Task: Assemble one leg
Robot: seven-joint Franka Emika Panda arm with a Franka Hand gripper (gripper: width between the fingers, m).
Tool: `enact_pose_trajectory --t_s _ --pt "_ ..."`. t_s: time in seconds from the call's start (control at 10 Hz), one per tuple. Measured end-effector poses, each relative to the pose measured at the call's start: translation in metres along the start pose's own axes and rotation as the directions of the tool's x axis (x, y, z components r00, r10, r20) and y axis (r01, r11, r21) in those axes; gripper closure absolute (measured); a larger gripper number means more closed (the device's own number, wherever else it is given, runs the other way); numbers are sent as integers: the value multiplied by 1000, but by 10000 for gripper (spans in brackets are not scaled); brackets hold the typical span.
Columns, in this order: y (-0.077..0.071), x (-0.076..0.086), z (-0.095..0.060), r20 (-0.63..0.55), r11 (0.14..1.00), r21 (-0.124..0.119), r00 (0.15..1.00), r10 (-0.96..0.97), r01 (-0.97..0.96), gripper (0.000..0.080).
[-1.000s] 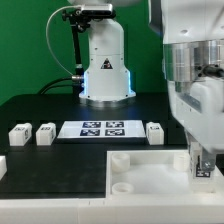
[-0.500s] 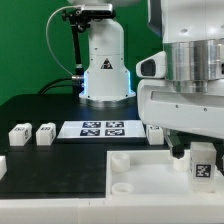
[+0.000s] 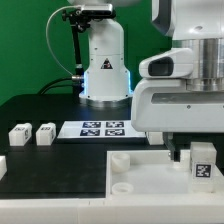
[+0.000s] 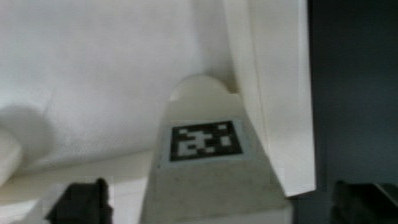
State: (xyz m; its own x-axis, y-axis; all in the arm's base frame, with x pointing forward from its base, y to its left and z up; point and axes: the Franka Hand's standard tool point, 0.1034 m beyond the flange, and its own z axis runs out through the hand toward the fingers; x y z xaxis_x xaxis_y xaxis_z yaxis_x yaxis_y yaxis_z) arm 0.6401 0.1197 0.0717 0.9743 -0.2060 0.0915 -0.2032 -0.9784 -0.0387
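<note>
A leg [image 3: 203, 165], a small white block with a square tag, stands upright at the right corner of the large white tray [image 3: 140, 172]. My gripper [image 3: 192, 158] is around it from above. In the wrist view the leg [image 4: 210, 150] sits between my dark fingertips [image 4: 80, 200], with the gripper's midpoint on it [image 4: 217, 205]. A gap shows on each side of the leg, so the gripper is open. Two loose legs, one [image 3: 18, 133] beside the other [image 3: 45, 132], lie at the exterior view's left.
The marker board [image 3: 100, 128] lies on the black table behind the tray. The robot base [image 3: 105, 65] stands at the back. My arm's white body fills the exterior view's right and hides the table behind the tray there.
My arm's body has swung toward the exterior view's left and now covers the top of the loose leg that lay right of the marker board. The leg at the tray corner has stayed in place.
</note>
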Motion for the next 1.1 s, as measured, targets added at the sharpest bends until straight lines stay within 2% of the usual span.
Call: enact_pose_trajectory --t_s 0.1,0.2,0.3,0.4,0.5,0.6,0.7,0.8,1.0,1.1 --pt "0 0 0 1 997 3 997 71 -71 275" --pt "-1 -1 1 2 988 2 988 156 -156 457" --pt "1 0 1 2 965 1 965 263 -263 508" --pt "1 0 1 2 924 0 924 383 -383 508" --pt "1 0 1 -5 835 -6 835 550 -550 508" --pt "4 0 1 6 712 0 712 702 -702 508" --pt "5 1 1 32 553 6 553 832 -833 508" --pt "5 0 1 73 340 1 339 938 -940 508" --pt "5 0 3 101 71 -10 70 992 -997 508" --pt "4 -1 3 100 -8 -18 -10 995 -1000 508"
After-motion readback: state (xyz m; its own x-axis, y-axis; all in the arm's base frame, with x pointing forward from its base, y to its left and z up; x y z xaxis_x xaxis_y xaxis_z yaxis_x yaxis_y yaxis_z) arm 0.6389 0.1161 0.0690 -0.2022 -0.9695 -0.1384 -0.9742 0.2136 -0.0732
